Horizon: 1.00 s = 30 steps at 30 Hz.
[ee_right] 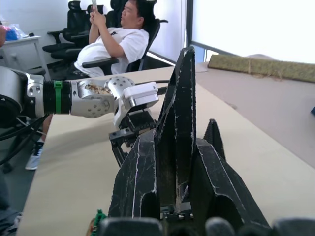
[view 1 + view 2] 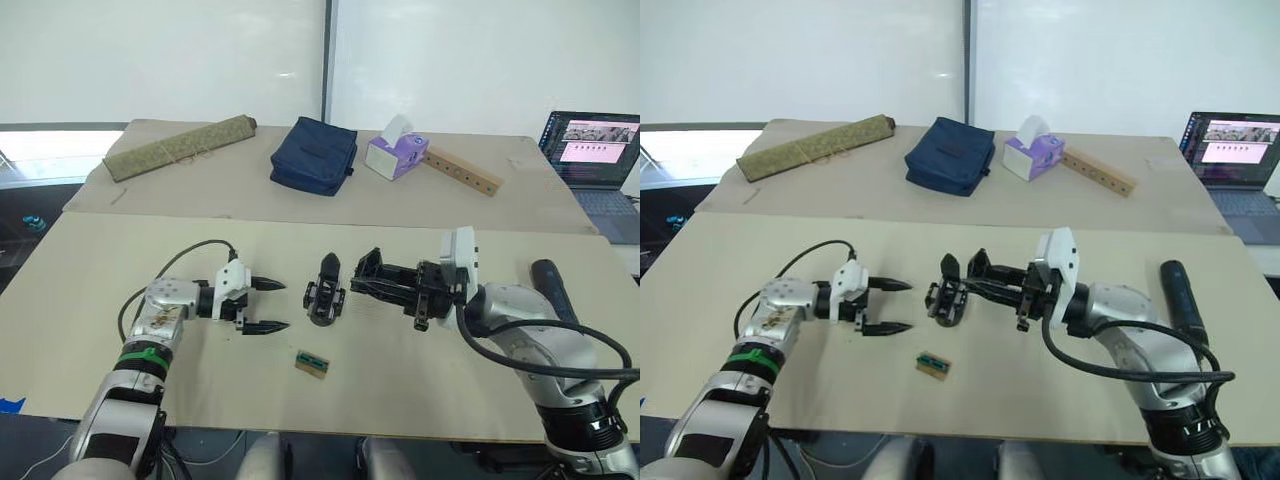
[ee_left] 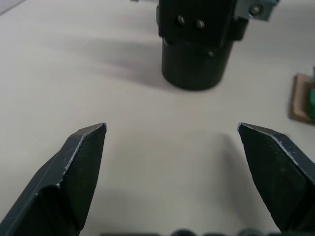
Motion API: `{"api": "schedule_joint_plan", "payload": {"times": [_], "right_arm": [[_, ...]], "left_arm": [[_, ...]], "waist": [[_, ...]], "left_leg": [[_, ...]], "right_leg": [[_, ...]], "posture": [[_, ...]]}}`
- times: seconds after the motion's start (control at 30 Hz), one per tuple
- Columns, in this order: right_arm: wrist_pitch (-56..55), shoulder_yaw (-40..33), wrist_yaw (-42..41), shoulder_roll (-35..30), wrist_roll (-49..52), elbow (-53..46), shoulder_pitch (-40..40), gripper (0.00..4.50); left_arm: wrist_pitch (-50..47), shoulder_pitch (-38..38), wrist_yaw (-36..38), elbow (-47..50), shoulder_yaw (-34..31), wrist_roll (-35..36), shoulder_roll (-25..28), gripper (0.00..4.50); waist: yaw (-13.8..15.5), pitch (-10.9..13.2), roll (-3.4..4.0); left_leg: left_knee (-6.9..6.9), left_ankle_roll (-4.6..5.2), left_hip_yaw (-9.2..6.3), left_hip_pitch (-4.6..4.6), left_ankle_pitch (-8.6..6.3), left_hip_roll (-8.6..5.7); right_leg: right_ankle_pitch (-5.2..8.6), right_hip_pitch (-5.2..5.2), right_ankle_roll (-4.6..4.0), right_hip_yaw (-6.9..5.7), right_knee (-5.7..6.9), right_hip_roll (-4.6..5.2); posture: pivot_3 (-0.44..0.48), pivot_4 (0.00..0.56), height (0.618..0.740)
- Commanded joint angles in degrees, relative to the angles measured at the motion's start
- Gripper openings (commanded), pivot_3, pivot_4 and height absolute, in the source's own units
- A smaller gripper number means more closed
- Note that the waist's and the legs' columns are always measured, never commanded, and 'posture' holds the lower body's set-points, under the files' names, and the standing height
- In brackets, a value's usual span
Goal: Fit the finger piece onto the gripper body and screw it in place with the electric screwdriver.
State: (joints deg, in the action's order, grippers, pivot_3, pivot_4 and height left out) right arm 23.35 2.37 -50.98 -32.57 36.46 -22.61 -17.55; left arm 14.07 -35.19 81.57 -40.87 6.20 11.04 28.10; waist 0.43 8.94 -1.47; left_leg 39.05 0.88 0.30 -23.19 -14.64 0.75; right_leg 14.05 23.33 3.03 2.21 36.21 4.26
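Left pincer level with the gripper body (image 2: 325, 291) on the counter (image 2: 90, 330), right pincer held higher.

Left eye view: left pincer (image 2: 265, 306) spread wide just left of the gripper body, not touching it; right pincer (image 2: 366, 272) reaching in from the body's right, closed on the finger piece (image 2: 385, 283); electric screwdriver (image 2: 552, 288) lying well right of the body; small tan block (image 2: 313, 364) near and in front of it. Left wrist view: fingertips (image 3: 88, 142) parted wide, gripper body standing ahead, centred on the gap. Right wrist view: finger piece (image 1: 178, 123) clamped upright between the fingers, a seated person (image 1: 115, 44) beyond the counter.
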Motion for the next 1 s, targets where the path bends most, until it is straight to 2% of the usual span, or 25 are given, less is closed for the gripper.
{"api": "schedule_joint_plan", "payload": {"times": [0.03, 0.47, 0.73, 0.77, 0.8, 0.9, 0.93, 1.0], "right_arm": [[-2.6, 0.5, -1.1, 1.2, -0.9, -1.1, -0.7, 0.41], [-0.8, 2.8, -1.3, 2.2, -1.7, -2.2, -0.2, 0.41], [-0.5, 4.7, -1.3, 2.9, -2.9, -1.9, -1.1, 0.41], [-0.6, 5.0, -1.2, 3.2, -3.1, -1.6, -1.4, 0.41], [-0.6, 5.3, -1.1, 3.4, -3.4, -1.4, -1.6, 0.41], [-1.0, 6.3, -1.3, 4.2, -4.4, -0.4, -2.4, 0.41], [-1.2, 6.5, -1.5, 4.4, -4.8, 0.0, -2.7, 0.41], [-1.7, 7.3, -2.1, 4.6, -5.8, 1.2, -3.4, 0.41]], "left_arm": [[1.1, -1.3, -0.8, -0.3, 1.0, -1.2, -1.7, 4.5], [1.9, -5.0, 0.0, -4.8, 4.0, -3.6, -8.3, 4.5], [2.0, -5.4, -0.1, -6.1, 5.2, -5.6, -8.8, 4.5], [2.0, -5.3, 0.1, -6.3, 5.5, -6.0, -8.6, 3.99], [2.0, -5.3, 0.2, -6.5, 5.7, -6.3, -8.4, 3.76], [2.0, -5.6, -0.9, -7.4, 6.0, -7.3, -8.3, 2.42], [2.0, -5.7, -1.3, -7.6, 6.0, -7.5, -8.4, 2.27], [2.2, -5.8, -1.7, -7.9, 6.1, -7.6, -8.5, 2.28]], "waist": [[-0.2, 0.0, 0.0], [-0.2, 0.0, 0.0], [-0.2, 0.0, 0.0], [-0.2, 0.0, 0.0], [-0.2, 0.0, 0.0], [-0.2, 0.0, 0.0], [-0.2, 0.0, 0.0], [-0.2, 0.0, 0.0]], "left_leg": [[0.0, 0.0, 0.0, 0.01, 0.0, 0.0], [0.01, 0.0, -0.02, 0.03, 0.0, -0.03], [0.01, 0.0, -0.03, 0.06, 0.0, -0.03], [0.01, 0.0, -0.03, 0.07, 0.0, -0.03], [0.01, 0.0, -0.03, 0.07, 0.0, -0.03], [0.01, 0.0, -0.03, 0.1, 0.0, -0.03], [0.01, 0.0, -0.03, 0.13, 0.0, -0.03], [0.01, 0.0, -0.03, 0.19, 0.0, -0.03]], "right_leg": [[0.0, 0.0, 0.0, 0.0, 0.02, -0.01], [0.0, -0.02, 0.0, 0.0, 0.04, 0.0], [0.0, -0.06, 0.0, 0.0, 0.05, 0.0], [0.0, -0.06, 0.0, 0.0, 0.05, 0.0], [0.0, -0.06, 0.0, 0.0, 0.05, 0.0], [0.0, -0.08, 0.0, 0.0, 0.06, -0.01], [0.0, -0.11, 0.0, 0.0, 0.07, -0.01], [0.0, -0.18, 0.0, -0.01, 0.06, -0.01]], "posture": [[0.0, 0.15, 0.74], [0.0, 0.15, 0.74], [0.0, 0.15, 0.74], [0.0, 0.15, 0.74], [0.0, 0.15, 0.74], [0.0, 0.15, 0.74], [0.0, 0.15, 0.74], [0.0, 0.15, 0.74]]}}
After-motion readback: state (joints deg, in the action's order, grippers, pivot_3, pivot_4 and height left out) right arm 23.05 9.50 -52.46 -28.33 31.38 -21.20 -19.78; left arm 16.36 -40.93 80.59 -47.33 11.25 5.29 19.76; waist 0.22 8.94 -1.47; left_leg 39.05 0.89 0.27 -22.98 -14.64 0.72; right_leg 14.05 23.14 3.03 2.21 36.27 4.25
